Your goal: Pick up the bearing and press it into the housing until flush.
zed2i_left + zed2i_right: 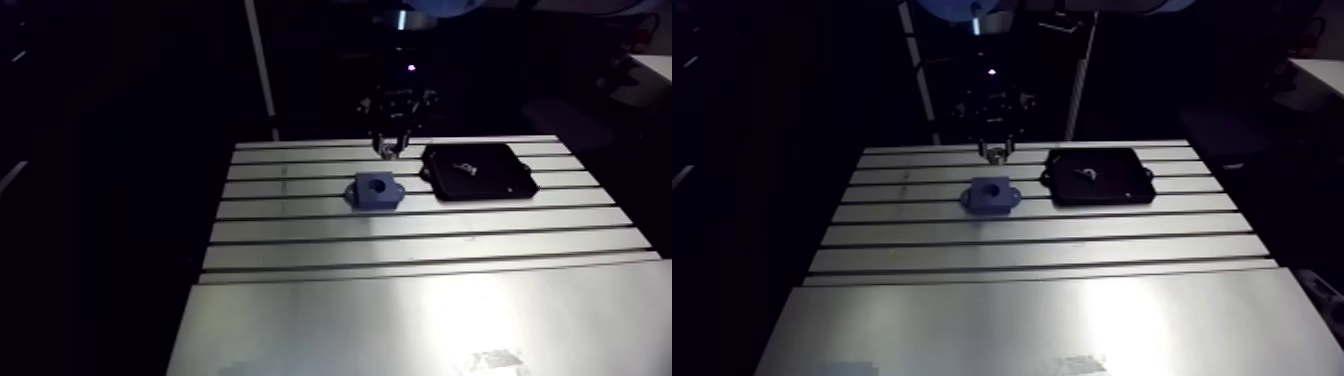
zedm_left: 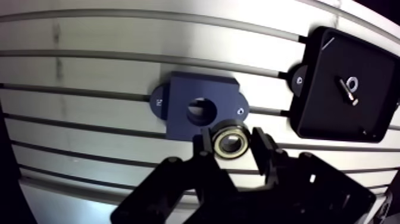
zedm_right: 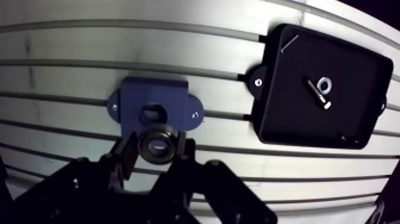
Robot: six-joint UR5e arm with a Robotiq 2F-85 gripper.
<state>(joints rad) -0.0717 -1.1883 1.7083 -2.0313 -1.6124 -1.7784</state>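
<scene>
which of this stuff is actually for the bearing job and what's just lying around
For the job: bearing, held in the gripper; housing, bore empty.
Lying about: black tray, with a bolt and washer in it.

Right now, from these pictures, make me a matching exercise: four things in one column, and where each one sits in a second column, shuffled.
Things
1. bearing
2. housing
3. tray
4. bolt

Places
A. lying inside the tray
B. clamped in the gripper
C. on the table, beside the housing
D. on the table, bore empty

Pairs: 1-B, 2-D, 3-C, 4-A
</scene>
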